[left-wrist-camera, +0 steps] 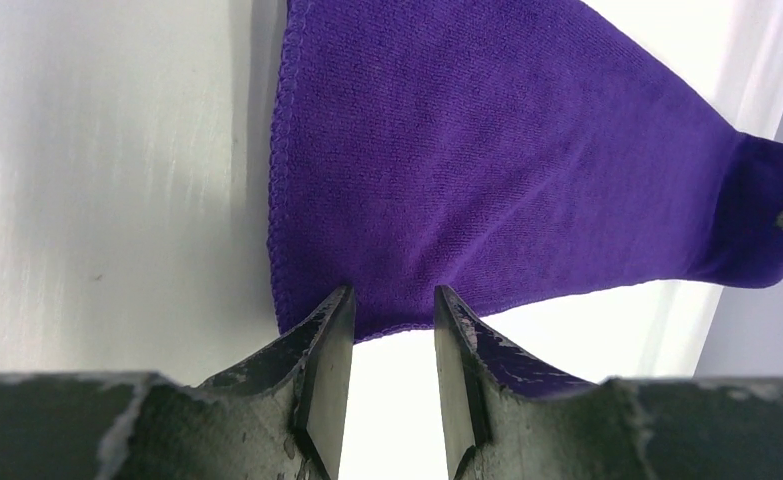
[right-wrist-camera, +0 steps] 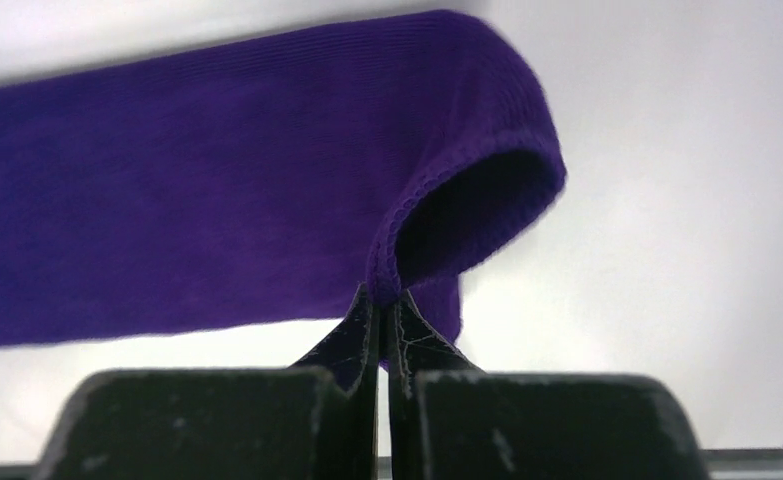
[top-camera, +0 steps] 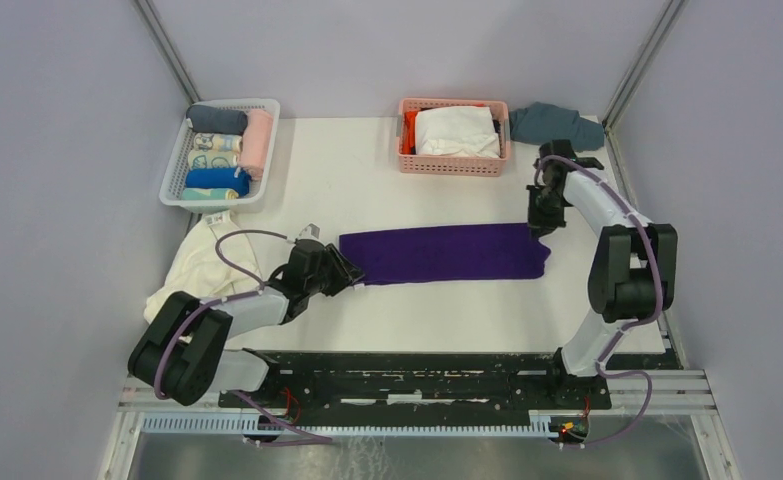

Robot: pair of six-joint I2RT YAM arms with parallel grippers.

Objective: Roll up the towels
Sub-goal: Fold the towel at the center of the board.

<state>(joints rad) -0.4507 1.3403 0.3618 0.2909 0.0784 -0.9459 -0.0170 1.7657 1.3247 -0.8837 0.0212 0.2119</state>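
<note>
Where the two arms rose from the near edge of the table (top-camera: 347, 170), the cream towel (top-camera: 199, 262) lay bunched at the near left, partly under the left arm. Just beyond it, the left gripper (top-camera: 350, 271) sat low at the left end of the purple towel (top-camera: 447, 253). In its wrist view, the left gripper (left-wrist-camera: 392, 295) had its fingers apart, with bare table showing between them and the hem of the purple towel (left-wrist-camera: 487, 170) lying right at the fingertips, nothing clamped.

The purple towel stretched flat across the middle of the table as a long band running left to right. At its right end, the right gripper (top-camera: 539, 228) came down from the far side. Seen from the wrist, the right gripper (right-wrist-camera: 380, 295) had its fingers pressed together on the hem, and the purple towel (right-wrist-camera: 167, 200) curled up there into a small raised fold.

Farther back on the left, a white basket (top-camera: 235, 102) held several rolled cloths (top-camera: 217, 150) side by side. At the far middle, a pink basket (top-camera: 454, 165) held a white cloth (top-camera: 455, 132) with orange fabric (top-camera: 409, 130) beside it. Just right of that basket, a teal-grey cloth (top-camera: 552, 122) lay crumpled at the far right corner.
</note>
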